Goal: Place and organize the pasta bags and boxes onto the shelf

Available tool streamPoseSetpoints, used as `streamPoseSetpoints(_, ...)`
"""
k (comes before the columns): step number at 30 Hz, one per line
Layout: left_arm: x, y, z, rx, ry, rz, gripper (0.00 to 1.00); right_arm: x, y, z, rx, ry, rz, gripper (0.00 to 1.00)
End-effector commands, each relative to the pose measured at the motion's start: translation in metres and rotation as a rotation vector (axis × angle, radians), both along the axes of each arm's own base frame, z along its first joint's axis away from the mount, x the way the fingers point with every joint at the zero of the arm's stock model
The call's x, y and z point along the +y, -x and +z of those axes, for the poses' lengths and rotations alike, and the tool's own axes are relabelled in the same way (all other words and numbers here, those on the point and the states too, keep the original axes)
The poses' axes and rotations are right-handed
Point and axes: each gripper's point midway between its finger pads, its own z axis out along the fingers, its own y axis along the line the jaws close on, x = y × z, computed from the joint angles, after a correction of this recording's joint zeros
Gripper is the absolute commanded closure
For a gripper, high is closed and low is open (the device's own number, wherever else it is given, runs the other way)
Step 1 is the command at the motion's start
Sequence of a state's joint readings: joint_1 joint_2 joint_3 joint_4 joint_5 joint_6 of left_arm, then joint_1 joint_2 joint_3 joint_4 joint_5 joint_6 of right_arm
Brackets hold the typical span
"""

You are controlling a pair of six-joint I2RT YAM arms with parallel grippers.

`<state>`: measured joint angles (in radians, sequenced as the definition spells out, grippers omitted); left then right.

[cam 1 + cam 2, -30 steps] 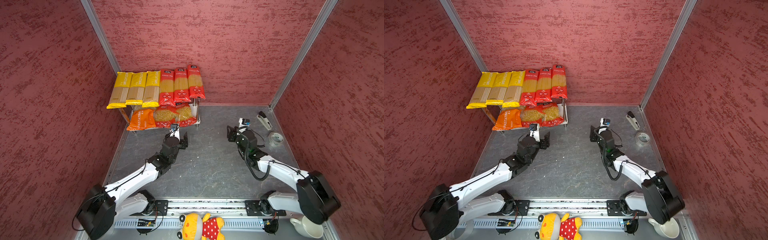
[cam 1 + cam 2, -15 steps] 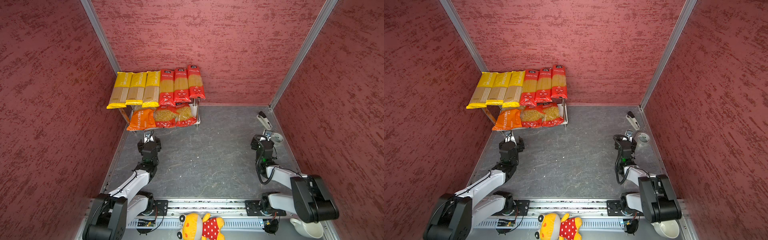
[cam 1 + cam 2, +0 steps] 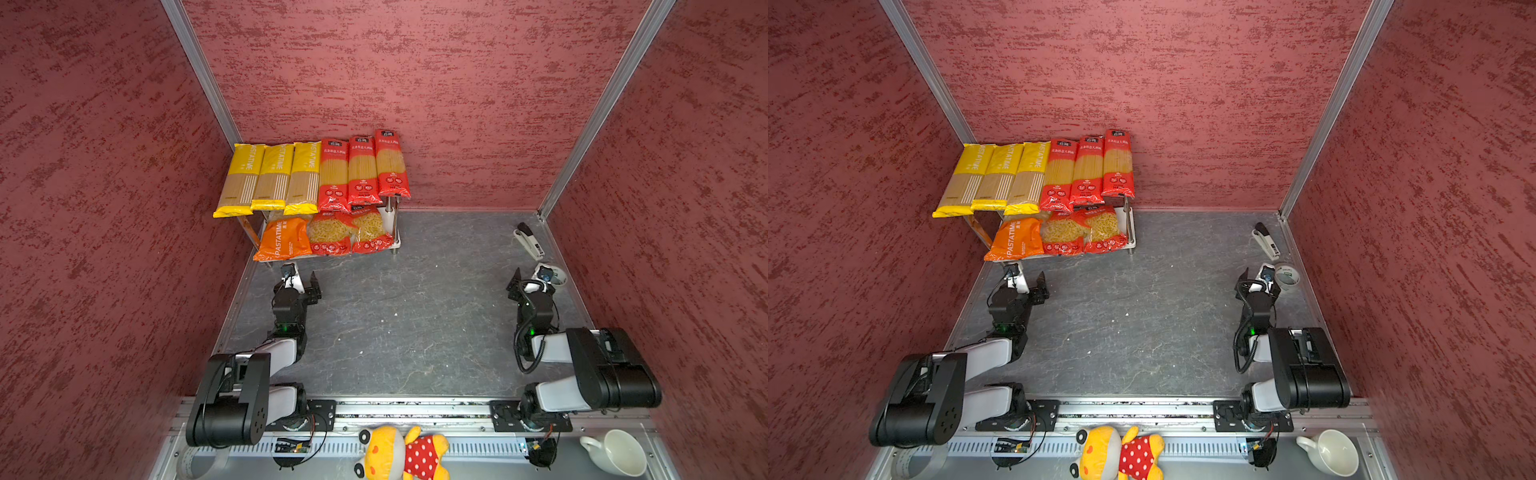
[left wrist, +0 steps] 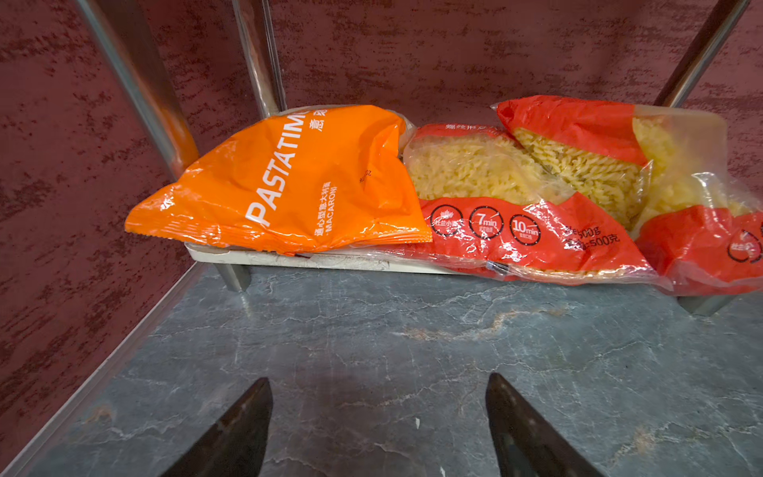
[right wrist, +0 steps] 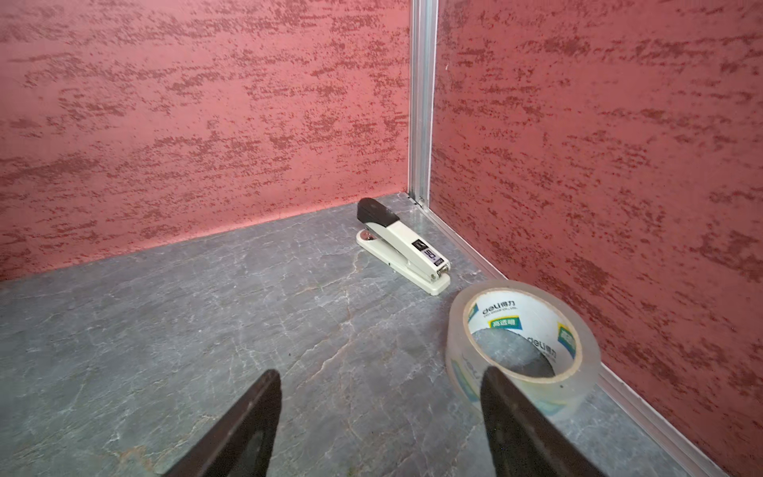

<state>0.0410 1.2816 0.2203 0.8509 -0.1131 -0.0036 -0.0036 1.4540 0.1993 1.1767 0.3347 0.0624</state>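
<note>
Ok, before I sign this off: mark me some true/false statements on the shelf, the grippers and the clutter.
1. All six spaghetti packs lie on the top tier of the shelf. True.
2. The orange bag is on the top tier too. False: it lies on the lower tier, beside the two red bags.
3. The left gripper and the right gripper are both open and empty. True.
4. The stapler lies next to the shelf. False: it lies in the far right corner, near the tape roll.
</note>
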Motion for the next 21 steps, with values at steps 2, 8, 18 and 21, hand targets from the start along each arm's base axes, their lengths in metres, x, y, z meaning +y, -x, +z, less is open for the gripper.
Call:
streamPoseSetpoints(2, -0.016, -0.013, 0.013, -0.092, 0.040, -0.104, 0.19, 0.012, -0.009, 0.001, -0.028, 0.003, 0.081, 0.22)
streamPoseSetpoints(8, -0.018, -0.019, 0.001, -0.083, 0.035, -0.110, 0.18, 0.010, -0.010, -0.001, -0.033, 0.000, 0.077, 0.19)
streamPoseSetpoints(18, -0.008, -0.042, -0.015, 0.021, 0.038, -0.031, 0.14, 0.009, -0.023, -0.007, 0.019, -0.004, 0.079, 0.17)
streamPoseSetpoints(21, -0.008, -0.042, -0.015, 0.023, 0.039, -0.030, 0.13, 0.009, -0.023, -0.007, 0.021, -0.005, 0.079, 0.17)
